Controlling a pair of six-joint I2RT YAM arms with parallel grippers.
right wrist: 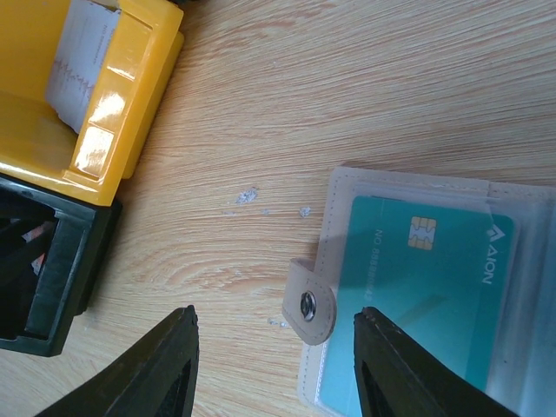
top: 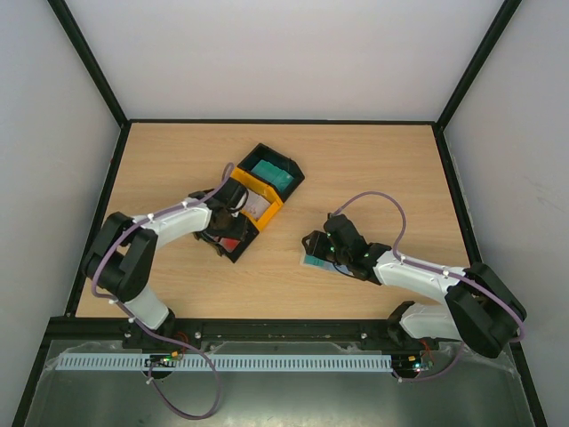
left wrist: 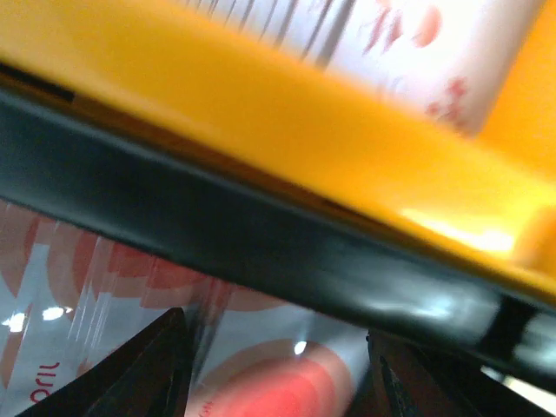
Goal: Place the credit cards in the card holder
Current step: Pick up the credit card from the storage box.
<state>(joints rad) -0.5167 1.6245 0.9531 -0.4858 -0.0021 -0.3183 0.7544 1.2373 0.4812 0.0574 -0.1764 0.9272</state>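
The card holder (right wrist: 417, 261) lies open on the wood with a teal card behind its clear slot, its snap tab (right wrist: 310, 304) sticking out to the left. My right gripper (right wrist: 274, 352) hovers open over that tab, touching nothing. In the top view the card holder (top: 312, 261) peeks out from under the right gripper (top: 320, 251). My left gripper (left wrist: 278, 369) is open, very low over the red-and-white credit cards (left wrist: 287, 382) in a black tray (top: 233, 251). The picture is blurred, and nothing looks pinched. More credit cards are pale ones (top: 256, 207) and teal ones (top: 268, 169).
A yellow tray (top: 269, 210) sits between two black trays; the far black tray (top: 289, 182) holds the teal stack. In the left wrist view a black tray wall (left wrist: 261, 234) and the yellow tray's rim (left wrist: 261, 113) cross just ahead of my fingers. Black frame posts border the table.
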